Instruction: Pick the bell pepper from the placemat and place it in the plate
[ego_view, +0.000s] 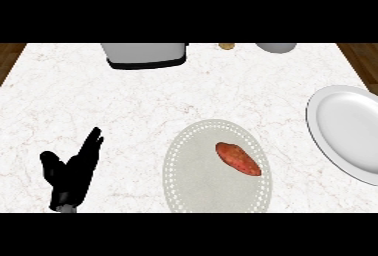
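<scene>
Left hand (70, 175) at lower left of the table (111, 100), fingers straight and pointing up, thumb out, holding nothing. Resting, well apart from everything else. Right hand nowhere in view.

Task item on the placemat (207, 190): reddish-orange, elongated, tapered at both ends, lying diagonally right of the mat's centre. Looks more like a sweet potato (238, 158) than a bell pepper; going with what shows. Untouched, no hand near it. Pick not yet started by the look of it.

White plate (347, 132) at the right edge, partly cut off by the frame, close to the placemat but not touching. Nothing on it.

At the far edge: grey appliance with black base (144, 54), small tan object (227, 46), pale rounded vessel (276, 47). All well apart from the pick-and-place path.

Risks from here, judged:
- Rounded, tapered shape: likely to roll or pivot if fingers land on one end. Better to close across the middle, square to the long axis.
- Descending fingers could snag or drag the placemat, shifting the target.
- Plate sits to the right, so right hand is the natural choice; left hand would need a long cross-body reach.
- Plate rim: low carry could clip it and nudge the plate.
- Release near the rim could let the item roll back off; aim for centre.
</scene>
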